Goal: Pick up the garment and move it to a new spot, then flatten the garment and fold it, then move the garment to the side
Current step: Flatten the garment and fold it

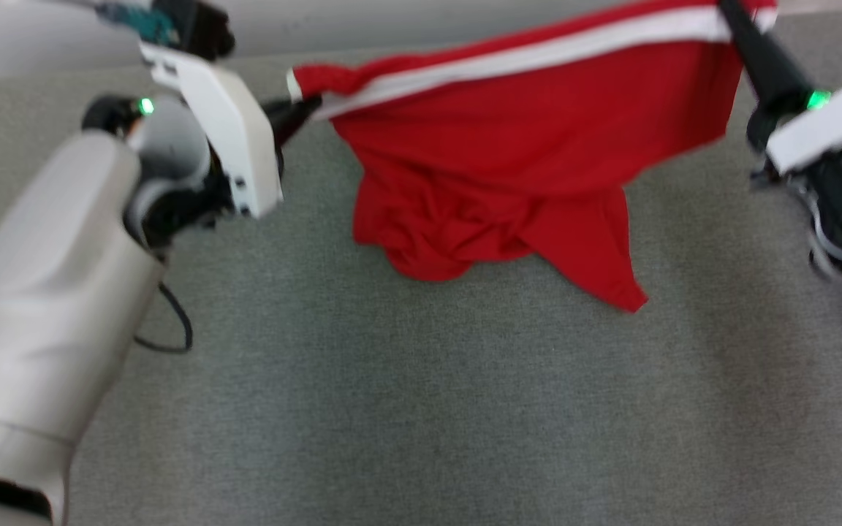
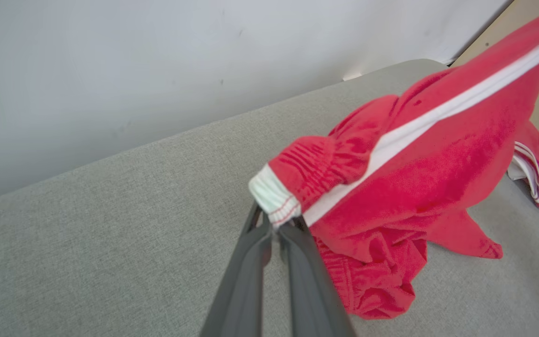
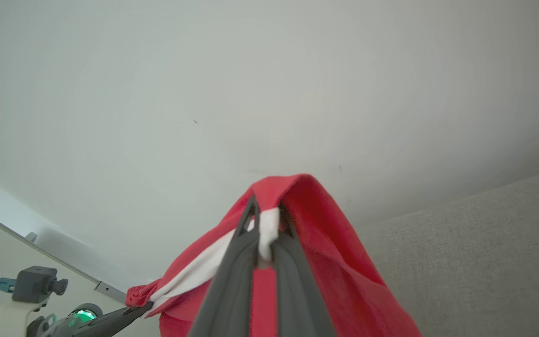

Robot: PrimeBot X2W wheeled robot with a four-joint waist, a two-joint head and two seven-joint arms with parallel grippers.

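While the left tool (image 2: 276,224) pinches the white cuff (image 2: 272,194) and the right tool (image 3: 267,220) the white stripe (image 1: 538,57) of the red garment (image 1: 523,146), keep tension. Lower both level so the slack beneath them flattens.

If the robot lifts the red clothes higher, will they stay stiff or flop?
Probably floppy: the red garment sags between the left claw and right claw, its bottom bunched on the grey surface. Likely light too, since two small pinches hold it up.
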